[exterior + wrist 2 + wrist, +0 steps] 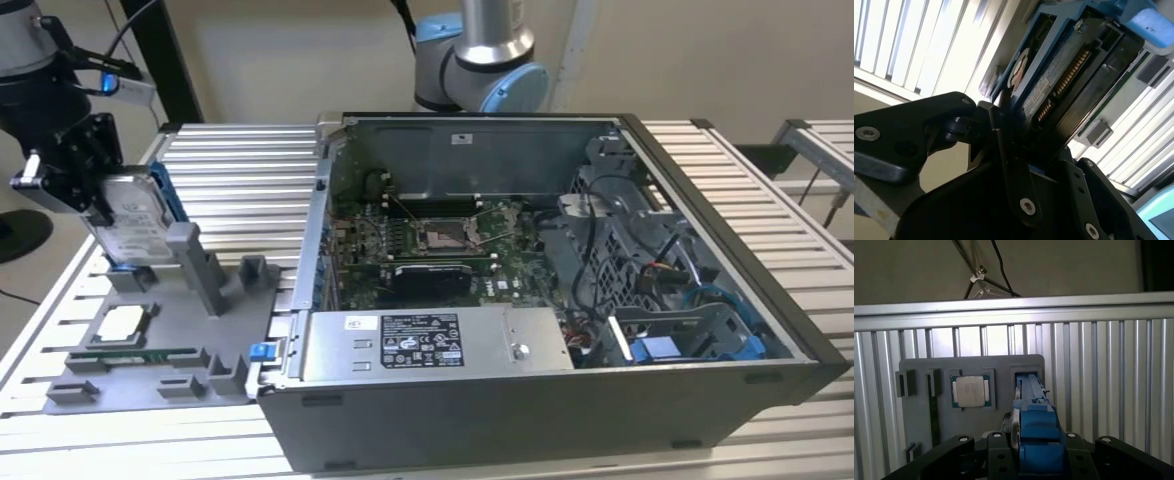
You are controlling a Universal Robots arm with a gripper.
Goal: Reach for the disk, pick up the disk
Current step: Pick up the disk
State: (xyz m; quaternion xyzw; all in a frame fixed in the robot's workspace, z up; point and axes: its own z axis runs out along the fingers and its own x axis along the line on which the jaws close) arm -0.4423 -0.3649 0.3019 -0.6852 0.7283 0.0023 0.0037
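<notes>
The disk is a silver-grey hard drive with a white label in a bright blue bracket. It stands on edge at the far end of the grey fixture plate, on the exterior view's left. My gripper comes down from above and is shut on the disk, its black fingers pressed against the two flat sides. The first wrist view looks along the blue bracket edge of the disk between the fingers. In the second wrist view the disk shows its underside and connector. Whether its lower end still sits in the fixture slot is unclear.
A small square silver chip and a memory stick lie on the fixture plate. An open computer case with a grey power supply box stands to the exterior view's right. Another robot arm's base rises behind it.
</notes>
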